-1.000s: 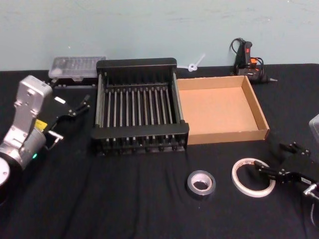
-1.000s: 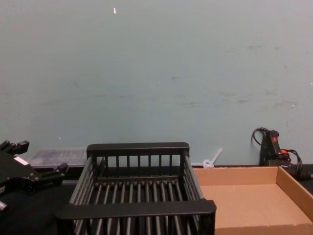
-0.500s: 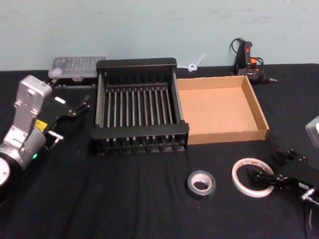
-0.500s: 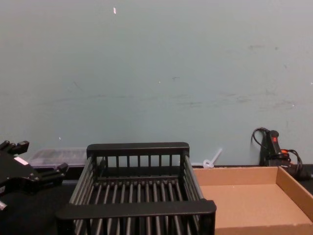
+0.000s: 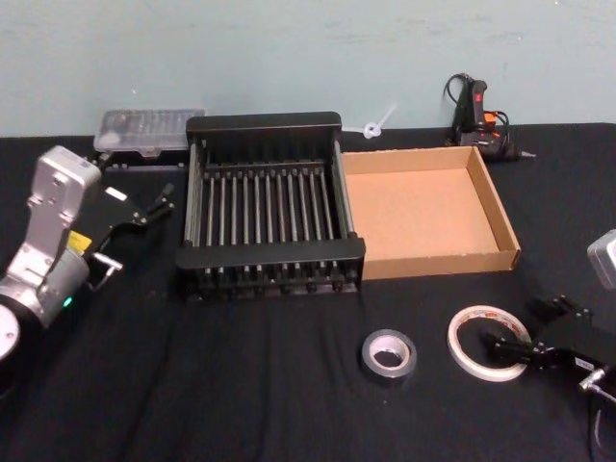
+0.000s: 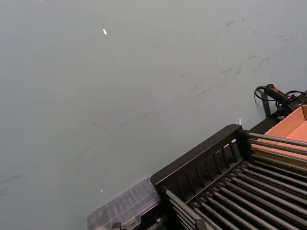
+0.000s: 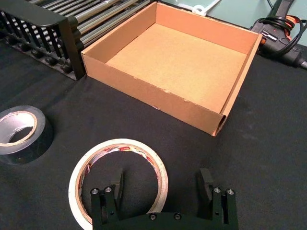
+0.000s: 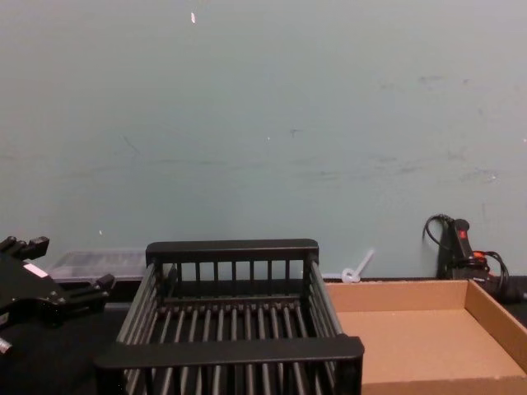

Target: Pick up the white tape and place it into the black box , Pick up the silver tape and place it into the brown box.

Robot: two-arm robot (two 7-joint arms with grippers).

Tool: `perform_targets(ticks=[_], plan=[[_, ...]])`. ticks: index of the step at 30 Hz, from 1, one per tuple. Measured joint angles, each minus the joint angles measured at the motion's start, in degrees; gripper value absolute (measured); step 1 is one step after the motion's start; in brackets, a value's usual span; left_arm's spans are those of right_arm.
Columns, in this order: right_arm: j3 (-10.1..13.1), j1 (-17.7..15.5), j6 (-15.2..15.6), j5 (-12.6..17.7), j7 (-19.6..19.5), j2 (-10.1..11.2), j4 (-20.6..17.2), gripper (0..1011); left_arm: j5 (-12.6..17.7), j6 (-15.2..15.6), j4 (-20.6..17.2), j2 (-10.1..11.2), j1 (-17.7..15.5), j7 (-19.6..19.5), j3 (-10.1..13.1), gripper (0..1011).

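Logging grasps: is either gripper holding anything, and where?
Nothing held. Right gripper open, jaws straddling the white tape's near rim; left gripper idle.

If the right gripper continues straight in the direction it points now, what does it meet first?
Most likely the white tape: the open right gripper already has one finger inside the ring, one outside. Farther along that line stands the brown box; depth is uncertain.

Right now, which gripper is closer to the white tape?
The right. The right gripper is open and low at the white tape, one finger inside the ring, the other outside. The left gripper is parked far across the table, left of the black box.
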Motion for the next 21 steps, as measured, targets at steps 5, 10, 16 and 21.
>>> perform_targets(ticks=[5,10,16,21], plan=[[0.4,0.0,0.3,-0.6,0.3,-0.6,0.2,1002,0.0,0.0,0.0,0.0,0.0,0.0,0.0,1001],[0.7,0.0,0.5,-1.0,0.6,-1.0,0.4,1002,0.0,0.0,0.0,0.0,0.0,0.0,0.0,1002],[0.9,-0.1,0.9,-1.4,0.9,-1.4,0.4,1002,0.0,0.0,0.0,0.0,0.0,0.0,0.0,1001],[1.0,0.0,1.3,-1.7,1.2,-1.8,0.6,1002,0.0,0.0,0.0,0.0,0.0,0.0,0.0,1001]])
